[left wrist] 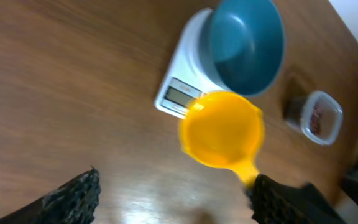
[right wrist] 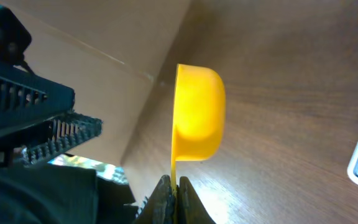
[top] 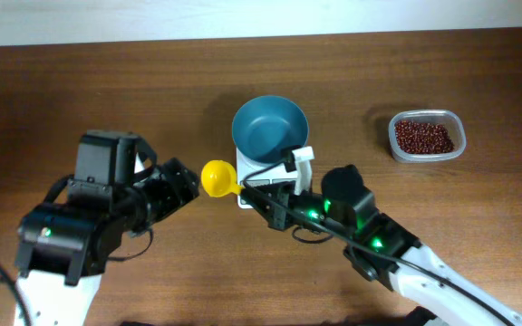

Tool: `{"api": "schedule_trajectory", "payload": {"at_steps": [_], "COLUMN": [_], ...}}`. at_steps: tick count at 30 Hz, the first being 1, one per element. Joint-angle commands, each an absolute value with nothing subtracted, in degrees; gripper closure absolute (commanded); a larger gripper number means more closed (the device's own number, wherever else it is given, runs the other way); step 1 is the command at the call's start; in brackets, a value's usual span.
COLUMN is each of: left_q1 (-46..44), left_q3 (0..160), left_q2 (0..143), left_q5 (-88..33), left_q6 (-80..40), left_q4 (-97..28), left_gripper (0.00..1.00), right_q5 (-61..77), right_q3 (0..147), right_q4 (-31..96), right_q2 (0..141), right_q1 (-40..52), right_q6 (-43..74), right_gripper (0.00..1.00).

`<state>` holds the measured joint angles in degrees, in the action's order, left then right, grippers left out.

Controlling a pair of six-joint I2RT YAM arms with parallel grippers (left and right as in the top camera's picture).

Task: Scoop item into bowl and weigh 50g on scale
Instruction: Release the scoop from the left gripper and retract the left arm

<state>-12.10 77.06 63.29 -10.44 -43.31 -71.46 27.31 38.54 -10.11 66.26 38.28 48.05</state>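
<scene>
The teal-blue bowl (top: 270,127) stands on the white scale (top: 242,163) at the table's middle. My right gripper (top: 250,190) is shut on the handle of a yellow scoop (top: 217,177), held just left of the scale. In the right wrist view the jaws (right wrist: 173,186) pinch the thin handle below the scoop cup (right wrist: 197,115). The scoop (left wrist: 222,127) looks empty in the left wrist view. My left gripper (top: 187,181) is open and empty, just left of the scoop. The red-brown beans (top: 424,136) lie in a clear tub at the right.
The clear tub (left wrist: 319,116) stands well to the right of the bowl (left wrist: 244,43) and scale (left wrist: 185,68). The scale's display faces the front edge. Both arms crowd the table's front middle.
</scene>
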Motion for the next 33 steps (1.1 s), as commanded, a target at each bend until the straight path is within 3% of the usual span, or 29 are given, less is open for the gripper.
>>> {"api": "schedule_trajectory", "payload": {"at_steps": [1, 15, 28, 33], "left_q1": [-12.2, -12.2, -12.2, -12.2], "left_q3": [79.1, 78.4, 67.2, 66.8], "left_q2": [58.9, 40.9, 40.9, 41.0], "left_q5": [-3.3, 1.5, -3.5, -5.1], "left_q6": [-42.3, -42.4, -46.3, -46.3], "left_q4": [-74.3, -82.2, -80.7, -78.1], "left_gripper": [0.14, 0.02, 0.0, 0.01], "right_q5": [22.7, 16.2, 21.7, 6.8], "right_q3": [40.2, 49.9, 50.6, 52.1], "right_q4": [-3.0, 38.1, 44.4, 53.7], "right_q2": [60.1, 41.2, 25.4, 24.7], "right_q1": [37.0, 22.4, 20.5, 20.5], "right_q6": [41.2, 26.9, 19.4, 19.9], "right_gripper": [0.96, 0.96, 0.96, 0.96]}}
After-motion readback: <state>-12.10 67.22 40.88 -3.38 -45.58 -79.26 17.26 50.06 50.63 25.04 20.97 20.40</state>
